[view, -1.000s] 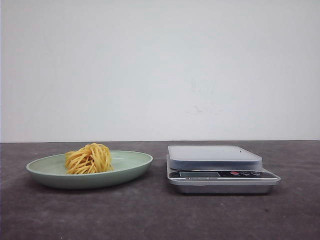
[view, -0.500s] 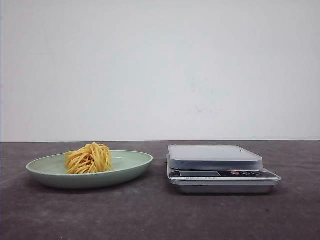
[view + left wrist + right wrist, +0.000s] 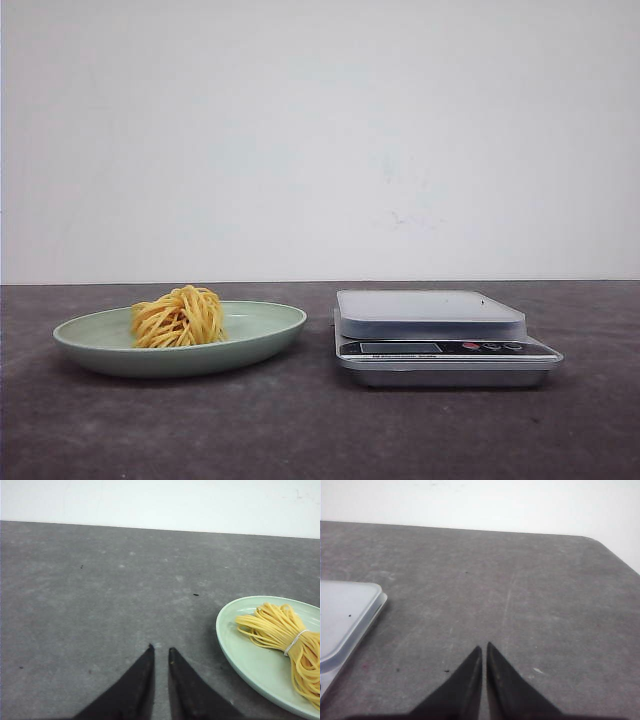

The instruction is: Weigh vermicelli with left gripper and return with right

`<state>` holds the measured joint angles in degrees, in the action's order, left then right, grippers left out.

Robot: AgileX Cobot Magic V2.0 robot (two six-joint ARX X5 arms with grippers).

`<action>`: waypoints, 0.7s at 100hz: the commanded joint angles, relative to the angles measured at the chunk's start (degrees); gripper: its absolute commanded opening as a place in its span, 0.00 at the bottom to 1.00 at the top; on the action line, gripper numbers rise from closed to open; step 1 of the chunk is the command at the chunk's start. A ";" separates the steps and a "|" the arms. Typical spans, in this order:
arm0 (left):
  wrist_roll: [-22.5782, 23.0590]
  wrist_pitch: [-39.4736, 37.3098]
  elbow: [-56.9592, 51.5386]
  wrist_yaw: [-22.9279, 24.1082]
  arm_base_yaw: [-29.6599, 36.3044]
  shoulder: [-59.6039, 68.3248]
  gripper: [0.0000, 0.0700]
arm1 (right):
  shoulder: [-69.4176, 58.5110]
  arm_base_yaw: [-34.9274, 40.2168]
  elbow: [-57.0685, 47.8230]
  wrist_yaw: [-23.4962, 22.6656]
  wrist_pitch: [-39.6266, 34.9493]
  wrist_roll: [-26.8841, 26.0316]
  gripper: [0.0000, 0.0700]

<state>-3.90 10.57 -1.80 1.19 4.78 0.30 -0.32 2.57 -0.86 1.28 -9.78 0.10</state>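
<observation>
On the left of the dark grey table (image 3: 300, 430), in the front view, a pale green plate (image 3: 262, 335) holds the vermicelli (image 3: 178, 316), a tied bundle of yellow strands lying in the middle of the plate. The left wrist view shows a thin white tie (image 3: 295, 642) around the bundle.

To the right of the plate, near it but apart, stands a silver kitchen scale (image 3: 445, 338). Its flat platform (image 3: 428, 305) is bare. On the dark front panel sits a small display (image 3: 399, 348), then a red button (image 3: 469, 346) and further dark buttons to its right. There is small print on the panel, but it is too fine to read, and no brand can be made out.

Neither arm shows in the front view. In the left wrist view, the left gripper (image 3: 160, 651) hangs above the bare table beside the plate, its two pointed black fingers nearly together with only a narrow slit between the tips, holding nothing. In the right wrist view, the right gripper (image 3: 484, 647) is likewise drawn almost closed and empty, over bare table, with a corner of the scale's platform (image 3: 345, 615) to one side. A plain white wall (image 3: 320, 140) rises behind the table.
</observation>
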 commanded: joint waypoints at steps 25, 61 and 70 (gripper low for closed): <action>0.44 0.22 1.01 -0.13 0.07 -0.07 0.02 | 0.09 -0.07 0.15 0.20 0.92 0.44 0.01; 0.44 0.22 1.01 -0.13 0.07 -0.07 0.02 | 0.09 -0.07 0.15 0.20 0.92 0.44 0.01; 0.44 0.22 1.01 -0.13 0.07 -0.07 0.02 | 0.09 -0.07 0.15 0.20 0.92 0.44 0.01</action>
<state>-3.90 10.57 -1.80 1.19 4.78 0.30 -0.32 2.57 -0.86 1.32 -9.54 0.19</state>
